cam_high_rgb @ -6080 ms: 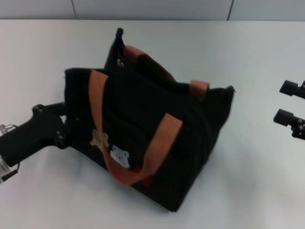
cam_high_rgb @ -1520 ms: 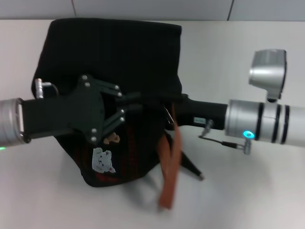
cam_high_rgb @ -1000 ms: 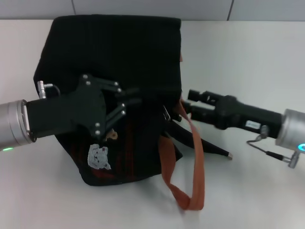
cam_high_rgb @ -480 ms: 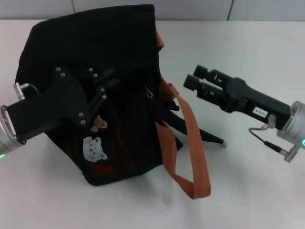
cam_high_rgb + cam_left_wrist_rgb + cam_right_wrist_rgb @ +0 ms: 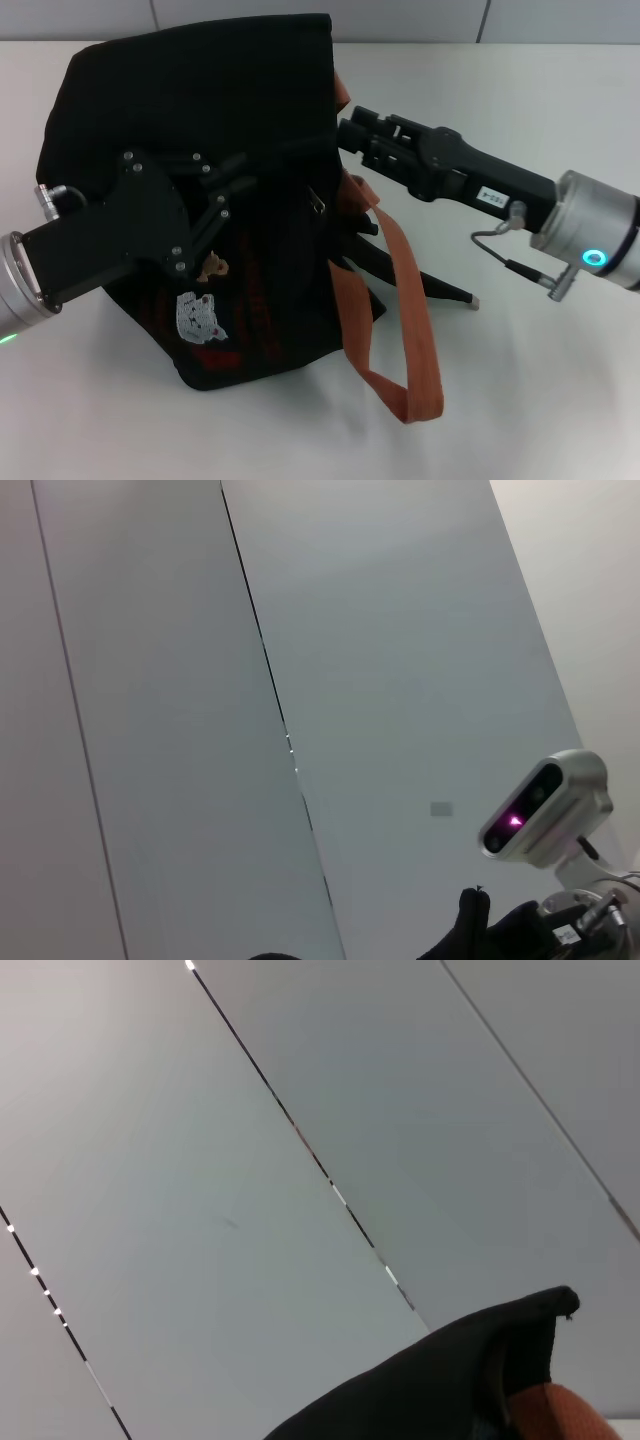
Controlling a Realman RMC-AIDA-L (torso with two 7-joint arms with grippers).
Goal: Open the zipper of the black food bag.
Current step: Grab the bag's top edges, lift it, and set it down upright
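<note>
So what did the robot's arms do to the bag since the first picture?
The black food bag was tipped up and turned. The left gripper moved onto its front. The right gripper came in from the side to its top edge. One handle now hangs loose. The bear patches stayed on.

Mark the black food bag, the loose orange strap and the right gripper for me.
Boxy black fabric food bag [image 5: 200,90]: head view, upper fabric panel.
Orange-brown webbing handle [image 5: 415,330]: head view, hanging loop's right side.
Right gripper [image 5: 347,135]: head view, fingertips at the bag's edge.
</note>
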